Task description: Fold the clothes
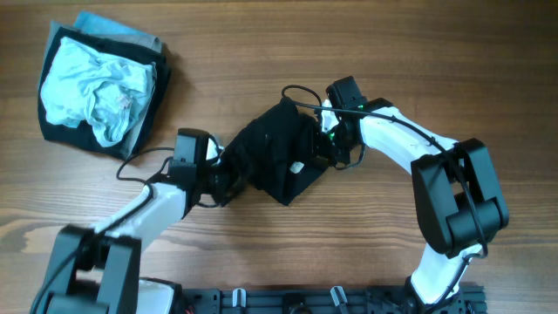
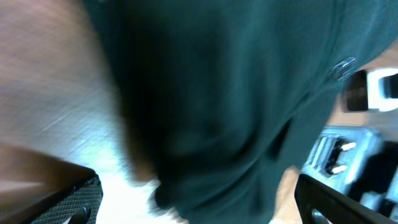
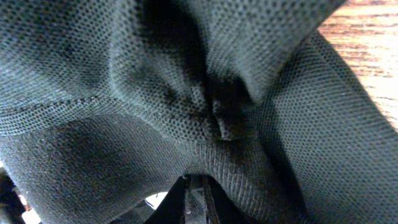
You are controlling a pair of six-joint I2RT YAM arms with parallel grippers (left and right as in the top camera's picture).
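The black T-shirt (image 1: 277, 153) lies bunched between the two sets of jaws. The right jaws are pressed together on a fold at its right edge. The left jaws stand spread, with cloth draped between them. The shirt is crumpled, with a small white label (image 1: 296, 167) showing. The left arm (image 1: 157, 199) and right arm (image 1: 397, 135) reach inward, low over the worktop (image 1: 375, 52).
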